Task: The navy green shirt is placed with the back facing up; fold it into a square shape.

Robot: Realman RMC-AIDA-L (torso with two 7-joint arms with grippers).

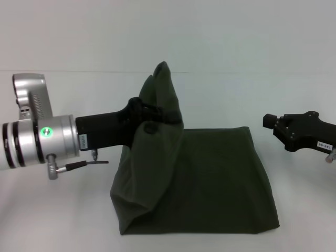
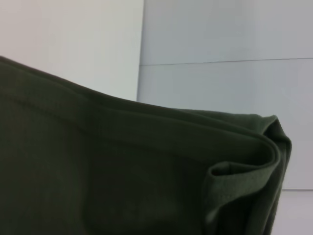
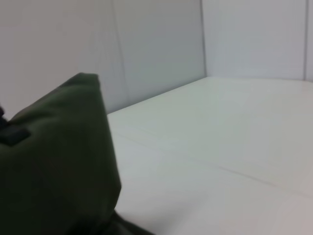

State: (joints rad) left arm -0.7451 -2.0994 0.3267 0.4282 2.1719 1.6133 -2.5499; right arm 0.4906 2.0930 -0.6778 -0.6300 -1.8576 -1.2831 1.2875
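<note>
Left gripper (image 1: 148, 119): clamped on a bunched edge of the navy green shirt (image 1: 210, 178), raised above the table (image 1: 63, 210) at the shirt's left side. Cloth drapes over and around the fingers, so the fingertips themselves are hidden; the hanging weight indicates a firm hold.

Navy green shirt: lies on the table in the middle of the head view, already reduced to a roughly rectangular pad. Its left portion is lifted into a peak that stands up behind the gripper and falls in a loose fold to the near left corner. The left wrist view shows several stacked layers with a hemmed edge (image 2: 234, 171) at the grip.

Step in hand, judged: carrying the lifted left part across toward the right to close the fold. To do it well, keep the cloth taut enough that the layers do not slide apart, travel level over the flat part, lay the edge down in line with the right edge, and release only once the cloth rests flat, so the outline comes out square.

Right gripper (image 1: 270, 124): idle at the right, apart from the shirt, holding nothing; it is shut.

Writing: none legible on the shirt. A small white label on the right arm (image 1: 322, 145) is unreadable.
</note>
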